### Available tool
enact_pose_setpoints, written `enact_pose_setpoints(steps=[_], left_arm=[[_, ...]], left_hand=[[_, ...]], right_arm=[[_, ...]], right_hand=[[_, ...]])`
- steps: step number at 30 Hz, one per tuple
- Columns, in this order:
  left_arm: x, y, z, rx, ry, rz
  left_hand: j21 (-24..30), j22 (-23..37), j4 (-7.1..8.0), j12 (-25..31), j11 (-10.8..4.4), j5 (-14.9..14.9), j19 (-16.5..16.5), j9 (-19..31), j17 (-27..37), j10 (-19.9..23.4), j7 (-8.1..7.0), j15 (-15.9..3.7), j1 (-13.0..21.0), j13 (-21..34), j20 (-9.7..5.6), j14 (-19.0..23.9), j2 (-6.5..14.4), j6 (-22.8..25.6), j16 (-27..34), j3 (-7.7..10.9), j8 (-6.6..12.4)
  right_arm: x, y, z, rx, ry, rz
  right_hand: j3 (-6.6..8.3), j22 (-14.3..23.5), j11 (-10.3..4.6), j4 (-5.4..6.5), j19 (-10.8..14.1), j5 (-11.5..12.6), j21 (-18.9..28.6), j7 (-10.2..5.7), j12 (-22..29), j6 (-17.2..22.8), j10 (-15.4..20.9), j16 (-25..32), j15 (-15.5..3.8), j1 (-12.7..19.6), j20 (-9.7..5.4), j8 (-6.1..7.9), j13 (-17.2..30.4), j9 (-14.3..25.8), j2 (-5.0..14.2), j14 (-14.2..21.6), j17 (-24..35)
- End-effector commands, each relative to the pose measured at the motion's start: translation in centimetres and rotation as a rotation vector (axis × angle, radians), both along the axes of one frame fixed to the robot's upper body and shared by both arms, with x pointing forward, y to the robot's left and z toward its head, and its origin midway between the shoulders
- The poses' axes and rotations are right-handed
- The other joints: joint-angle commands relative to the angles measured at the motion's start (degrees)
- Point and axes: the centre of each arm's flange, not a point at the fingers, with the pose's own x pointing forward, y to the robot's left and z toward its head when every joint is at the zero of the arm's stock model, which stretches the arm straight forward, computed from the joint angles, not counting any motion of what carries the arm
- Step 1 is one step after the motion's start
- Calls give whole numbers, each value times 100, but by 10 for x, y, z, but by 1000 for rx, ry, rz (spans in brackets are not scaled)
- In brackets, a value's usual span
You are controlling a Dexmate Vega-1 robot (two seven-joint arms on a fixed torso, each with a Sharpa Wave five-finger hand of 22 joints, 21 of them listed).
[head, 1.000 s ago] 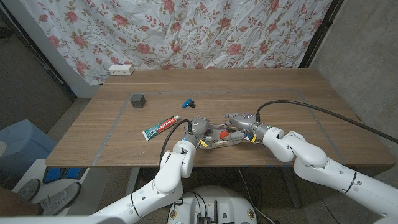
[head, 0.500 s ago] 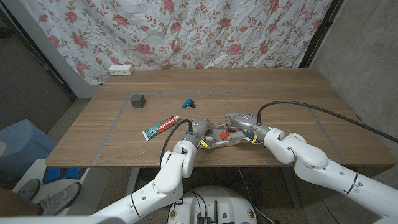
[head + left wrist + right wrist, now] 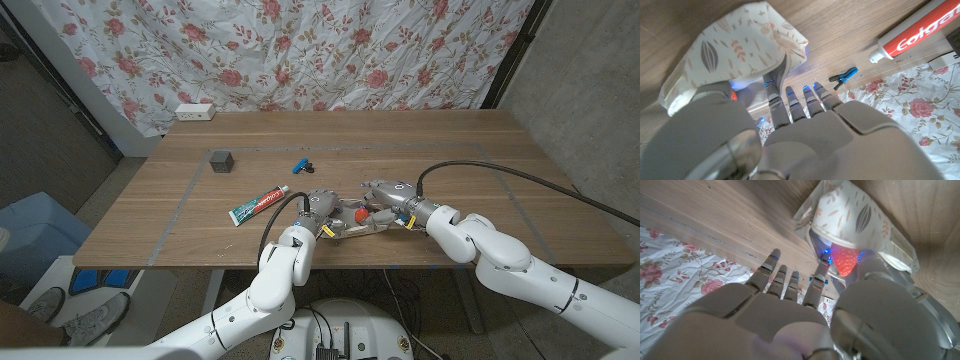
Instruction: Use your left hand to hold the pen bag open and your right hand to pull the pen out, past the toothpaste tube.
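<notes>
Even indoor light, soft shadows; wrist views blurry w/ LED glow

Both arms are built from white, rounded, glossy segments joined at darker seams. The left hand [image 3: 318, 206] and right hand [image 3: 387, 195] are grey, with segmented fingers [image 3: 795, 102] carrying small blue lights. A black cable [image 3: 500, 172] arcs to the right wrist; another runs along the left forearm.

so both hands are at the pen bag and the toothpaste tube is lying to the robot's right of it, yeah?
Not quite. Both hands, left and right, are at the pen bag, but the head view shows the toothpaste tube lying to the robot's left of it.
</notes>
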Motion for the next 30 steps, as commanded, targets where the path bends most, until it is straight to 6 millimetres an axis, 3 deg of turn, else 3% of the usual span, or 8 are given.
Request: enact_pose_setpoints(steps=[1,19,30], left_arm=[[0,0,3,14,-7,-7],[-6,1,14,29,-15,3],[-7,3,21,37,-30,4]], left_hand=[[66,15,-41,47,-21,16,106,30,16,116,-22,-110,42,33,-2,108,61,142,43,41,52],[86,16,-105,71,-135,27,280,35,15,308,-45,-213,248,33,-4,311,174,376,58,146,97],[98,17,-123,77,-124,44,391,39,15,405,-22,-245,397,33,-25,442,273,468,69,224,99]], right_arm=[[-3,-1,9,37,-3,15],[-8,-8,21,76,-8,26],[-10,-10,29,101,0,41]], right_hand=[[3,11,3,10,25,35,19,-16,14,42,36,48,-19,0,-11,29,12,11,-12,48,19],[-19,11,11,22,29,32,10,-15,10,37,62,46,-2,11,-14,38,12,19,-12,30,28],[-36,12,8,33,33,31,7,-12,8,71,78,51,8,10,-17,58,12,25,-9,35,34]])
